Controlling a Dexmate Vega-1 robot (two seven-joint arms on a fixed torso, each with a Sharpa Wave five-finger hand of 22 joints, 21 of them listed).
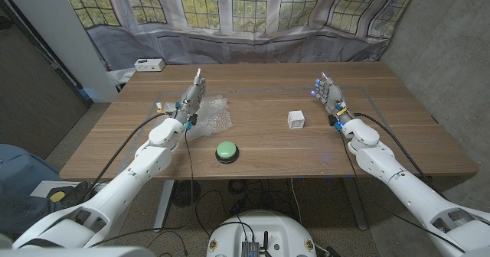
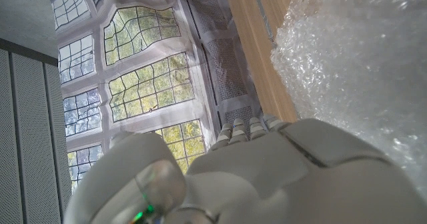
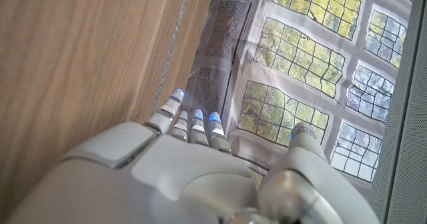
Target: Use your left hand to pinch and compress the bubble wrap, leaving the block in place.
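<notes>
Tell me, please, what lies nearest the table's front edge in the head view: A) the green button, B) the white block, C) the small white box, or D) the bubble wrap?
A: the green button sits closest to the front edge, nearer than the bubble wrap and the white block.

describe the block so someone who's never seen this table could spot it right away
Start at the wooden table and find the green button near its front edge. The block sits further back and to the right, short of the right robot hand. It is the only small white cube, unlike the crinkly clear bubble wrap.
</notes>
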